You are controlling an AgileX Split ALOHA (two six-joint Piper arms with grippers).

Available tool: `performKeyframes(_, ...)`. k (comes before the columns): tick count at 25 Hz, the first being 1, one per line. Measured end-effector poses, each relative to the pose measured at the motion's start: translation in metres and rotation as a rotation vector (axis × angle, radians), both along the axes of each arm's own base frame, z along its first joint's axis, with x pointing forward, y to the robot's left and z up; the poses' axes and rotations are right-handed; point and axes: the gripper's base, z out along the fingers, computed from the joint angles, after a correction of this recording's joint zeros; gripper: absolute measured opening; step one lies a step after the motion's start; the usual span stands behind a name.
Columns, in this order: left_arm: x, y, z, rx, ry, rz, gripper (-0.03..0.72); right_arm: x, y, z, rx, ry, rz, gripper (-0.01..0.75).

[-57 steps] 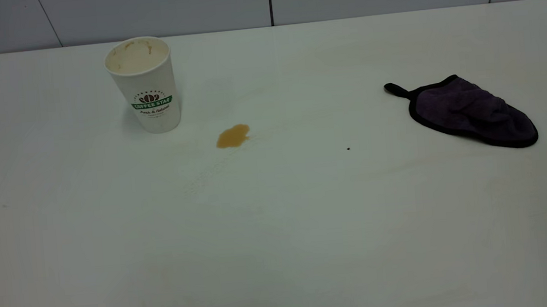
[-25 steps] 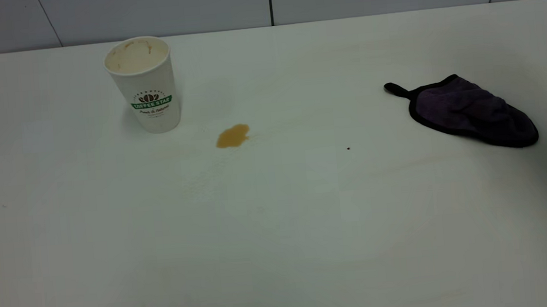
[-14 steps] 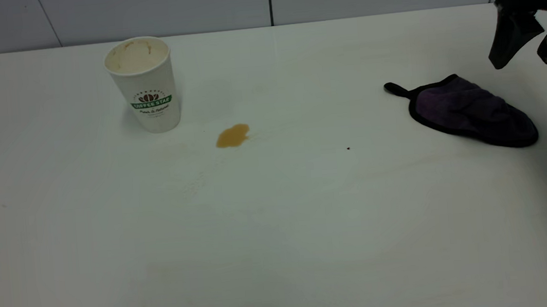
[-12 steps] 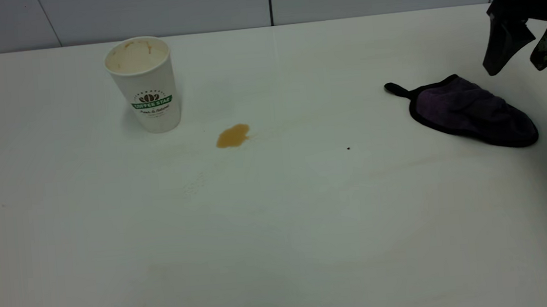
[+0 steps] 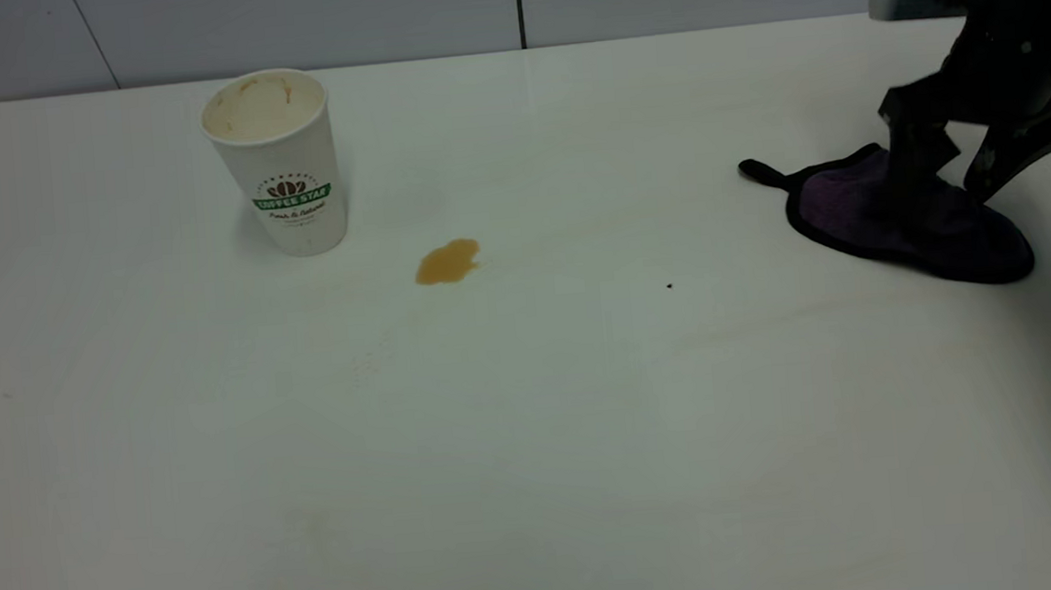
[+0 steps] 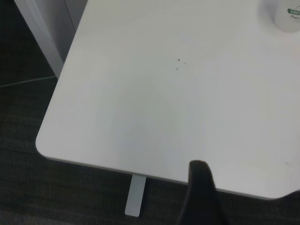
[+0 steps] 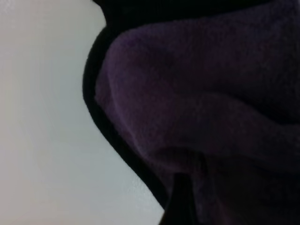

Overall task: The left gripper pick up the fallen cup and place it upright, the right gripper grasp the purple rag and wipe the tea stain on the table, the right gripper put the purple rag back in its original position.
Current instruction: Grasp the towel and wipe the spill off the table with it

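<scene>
a pale grey panelled wall (image 5: 297,17) runs along the far side, split by thin dark seams, one upright near the middle and slanted ones toward the left and right. the white surface (image 5: 537,444) has a rounded far-left corner and takes soft, even light. from the left wrist view a dark carpeted floor (image 6: 28,187) lies below its rounded edge, with a pale leg (image 6: 135,194) underneath and a light grey panel (image 6: 49,33) beside it.

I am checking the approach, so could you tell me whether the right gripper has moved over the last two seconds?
Yes. The right gripper entered from the upper right and descended onto the purple rag, fingers open around it.
</scene>
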Motion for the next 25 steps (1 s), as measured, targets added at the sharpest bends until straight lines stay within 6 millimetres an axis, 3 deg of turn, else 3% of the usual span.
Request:
performKeyframes(3, 0.000, 0.000, 0.000, 0.000, 0.000, 0.000, 0.566, 0.002, 0.004, -0.014, -0.007, 0.017, 0.013, 0.677)
performKeyframes(5, 0.000, 0.000, 0.000, 0.000, 0.000, 0.000, 0.566, 0.004, 0.007, -0.018, -0.018, 0.017, 0.028, 0.613)
performKeyframes(8, 0.000, 0.000, 0.000, 0.000, 0.000, 0.000, 0.566, 0.008, 0.013, -0.020, -0.021, 0.010, 0.031, 0.431)
performKeyframes(11, 0.000, 0.000, 0.000, 0.000, 0.000, 0.000, 0.566, 0.013, 0.026, -0.021, -0.019, 0.001, 0.044, 0.170)
performKeyframes(13, 0.000, 0.000, 0.000, 0.000, 0.000, 0.000, 0.566, 0.016, 0.039, -0.019, -0.016, -0.006, 0.064, 0.094)
performKeyframes(19, 0.000, 0.000, 0.000, 0.000, 0.000, 0.000, 0.566, 0.022, 0.104, -0.011, -0.002, -0.056, 0.178, 0.092)
performKeyframes(25, 0.000, 0.000, 0.000, 0.000, 0.000, 0.000, 0.566, 0.022, 0.177, 0.009, 0.027, -0.164, 0.297, 0.092)
